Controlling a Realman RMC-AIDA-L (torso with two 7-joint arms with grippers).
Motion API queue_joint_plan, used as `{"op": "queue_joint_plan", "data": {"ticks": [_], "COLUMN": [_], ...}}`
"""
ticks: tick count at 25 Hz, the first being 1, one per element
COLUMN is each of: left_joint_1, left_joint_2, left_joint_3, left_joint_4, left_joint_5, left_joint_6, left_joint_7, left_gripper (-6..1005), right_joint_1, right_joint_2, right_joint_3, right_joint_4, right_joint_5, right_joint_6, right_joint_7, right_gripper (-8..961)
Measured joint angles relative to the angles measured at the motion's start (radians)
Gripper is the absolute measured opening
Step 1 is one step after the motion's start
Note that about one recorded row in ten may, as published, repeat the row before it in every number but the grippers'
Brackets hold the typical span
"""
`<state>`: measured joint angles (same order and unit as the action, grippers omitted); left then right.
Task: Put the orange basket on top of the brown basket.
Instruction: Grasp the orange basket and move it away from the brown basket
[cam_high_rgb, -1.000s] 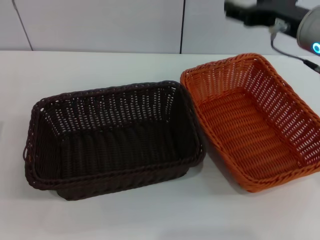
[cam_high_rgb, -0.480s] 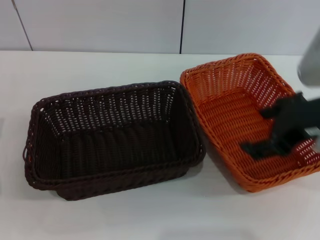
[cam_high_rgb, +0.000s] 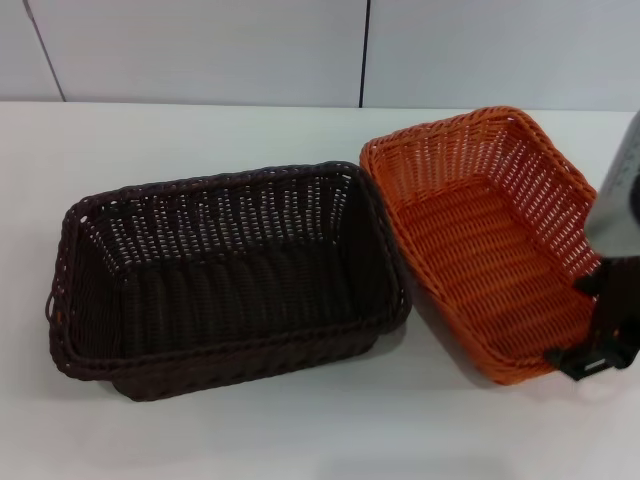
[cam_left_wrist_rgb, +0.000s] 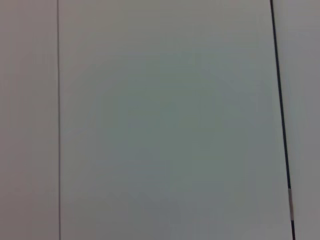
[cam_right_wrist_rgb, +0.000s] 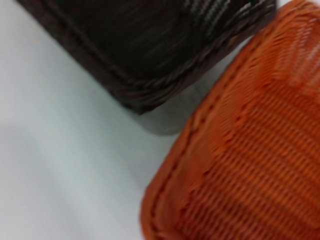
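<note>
The orange basket (cam_high_rgb: 495, 235) sits on the white table at the right, empty, and also shows in the right wrist view (cam_right_wrist_rgb: 250, 165). The brown basket (cam_high_rgb: 225, 275) sits just left of it, empty, with their rims nearly touching; its corner shows in the right wrist view (cam_right_wrist_rgb: 150, 45). My right gripper (cam_high_rgb: 597, 325) is low at the orange basket's front right corner. It is open, with one black finger (cam_high_rgb: 590, 284) over the rim and the other (cam_high_rgb: 585, 362) outside it by the table. My left gripper is out of view.
The white table (cam_high_rgb: 200, 130) runs back to a pale panelled wall (cam_high_rgb: 200, 50). The left wrist view shows only wall panels (cam_left_wrist_rgb: 165, 120). Bare table lies in front of both baskets (cam_high_rgb: 330, 430).
My right gripper has come down from above the far right corner, across the orange basket, to its front right corner. Neither basket has moved.
</note>
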<state>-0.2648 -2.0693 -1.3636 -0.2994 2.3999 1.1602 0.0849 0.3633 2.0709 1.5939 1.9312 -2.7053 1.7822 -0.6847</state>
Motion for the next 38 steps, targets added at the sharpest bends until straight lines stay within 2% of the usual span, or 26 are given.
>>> {"op": "queue_joint_plan", "data": {"ticks": [8, 12, 28, 38], "left_joint_1": [0.005, 0.004, 0.002, 0.01], "left_joint_2": [0.0, 0.0, 0.001, 0.002], "left_joint_3": [0.0, 0.0, 0.0, 0.001], "left_joint_4": [-0.006, -0.007, 0.0, 0.0], "left_joint_5": [-0.016, -0.02, -0.02, -0.019], "left_joint_6": [-0.002, -0.002, -0.014, -0.014], "left_joint_7": [-0.002, -0.002, -0.002, -0.002], "left_gripper": [826, 826, 826, 826], "right_joint_1": [0.017, 0.041, 0.082, 0.084], "right_joint_2": [0.001, 0.001, 0.005, 0.004], "right_joint_3": [-0.032, -0.024, -0.03, -0.019], "right_joint_4": [-0.08, -0.174, -0.154, -0.225], "right_joint_5": [0.001, -0.001, 0.001, -0.057], "right_joint_6": [-0.005, -0.026, -0.03, -0.088], "right_joint_7": [-0.005, -0.014, 0.002, -0.005], "right_gripper": [823, 822, 820, 819]}}
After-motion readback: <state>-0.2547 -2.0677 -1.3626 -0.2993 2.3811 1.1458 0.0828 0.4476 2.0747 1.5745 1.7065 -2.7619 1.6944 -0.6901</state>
